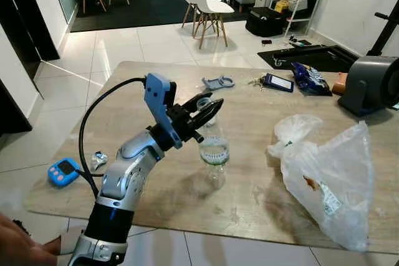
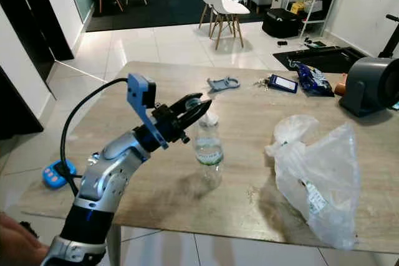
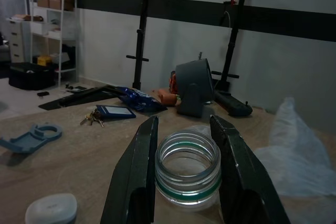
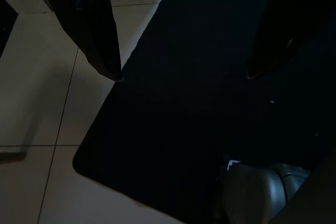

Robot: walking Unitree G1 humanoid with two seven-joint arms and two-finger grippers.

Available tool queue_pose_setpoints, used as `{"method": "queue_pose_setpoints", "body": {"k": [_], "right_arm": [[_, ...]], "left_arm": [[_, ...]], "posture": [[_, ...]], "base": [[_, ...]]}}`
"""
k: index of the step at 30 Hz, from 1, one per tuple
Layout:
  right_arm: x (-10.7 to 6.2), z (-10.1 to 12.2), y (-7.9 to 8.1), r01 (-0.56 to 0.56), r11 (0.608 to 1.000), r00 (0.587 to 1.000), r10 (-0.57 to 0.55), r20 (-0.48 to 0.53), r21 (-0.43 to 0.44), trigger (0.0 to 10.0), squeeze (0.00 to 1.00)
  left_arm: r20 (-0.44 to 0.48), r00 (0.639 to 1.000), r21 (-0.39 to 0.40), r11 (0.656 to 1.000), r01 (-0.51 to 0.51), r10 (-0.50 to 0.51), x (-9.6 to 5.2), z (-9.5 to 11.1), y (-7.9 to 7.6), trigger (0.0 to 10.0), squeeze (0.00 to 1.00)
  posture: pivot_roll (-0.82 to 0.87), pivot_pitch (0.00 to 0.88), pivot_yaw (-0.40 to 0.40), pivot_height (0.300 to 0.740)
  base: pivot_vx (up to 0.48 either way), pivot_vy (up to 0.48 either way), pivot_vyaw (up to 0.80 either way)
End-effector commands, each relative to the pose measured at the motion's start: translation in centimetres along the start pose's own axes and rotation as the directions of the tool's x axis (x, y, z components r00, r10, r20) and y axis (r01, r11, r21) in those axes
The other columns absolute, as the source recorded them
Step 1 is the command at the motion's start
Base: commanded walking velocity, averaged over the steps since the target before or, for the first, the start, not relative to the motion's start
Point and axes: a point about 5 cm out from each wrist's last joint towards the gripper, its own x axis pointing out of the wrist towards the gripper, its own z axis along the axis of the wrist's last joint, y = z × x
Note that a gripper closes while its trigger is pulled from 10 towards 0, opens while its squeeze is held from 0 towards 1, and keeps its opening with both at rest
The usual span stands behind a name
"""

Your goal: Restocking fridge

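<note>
Clear plastic water bottle (image 1: 214, 149) upright on counter (image 1: 156, 185) | left tool (image 1: 209, 109) closed on its neck | light, slippery, crushable; grip the stiff neck

No text, brand, number or sign can be read anywhere; the clear bottle (image 1: 214, 147), standing near the middle of the wooden table (image 1: 143, 191), carries a pale label band with green-tinted print too small and blurred to make out; the white plastic bag (image 1: 330, 185) at the right near side shows a small printed label through its film, its marks illegible; the blue packet (image 1: 310, 79) at the far right of the table has markings that cannot be resolved; the small blue device (image 1: 63, 171) at the left near edge shows a pale screen with nothing legible on it.
</note>
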Motion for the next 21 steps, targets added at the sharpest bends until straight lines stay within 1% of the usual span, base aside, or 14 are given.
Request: {"method": "queue_pose_setpoints", "body": {"k": [1, 21], "right_arm": [[-0.06, -0.34, -0.14, 0.002, 1.000, 1.000, -0.002, -0.014, 0.001, 10.0, 0.00], [-0.11, -0.63, -0.24, 0.003, 1.000, 1.000, -0.003, -0.023, -0.002, 10.0, 0.00]], "left_arm": [[0.005, 1.000, -0.027, 1.000, 0.015, -0.015, 0.21, -0.19, -0.74, 10.0, 0.00], [0.001, 1.000, -0.040, 0.999, 0.024, -0.024, 0.42, -0.16, -1.37, 10.0, 0.00]], "posture": [[0.01, 0.000, -0.017, 0.740], [0.01, 0.000, -0.023, 0.740]], "base": [[-0.281, 0.000, 0.00], [-0.282, 0.000, 0.00]]}}
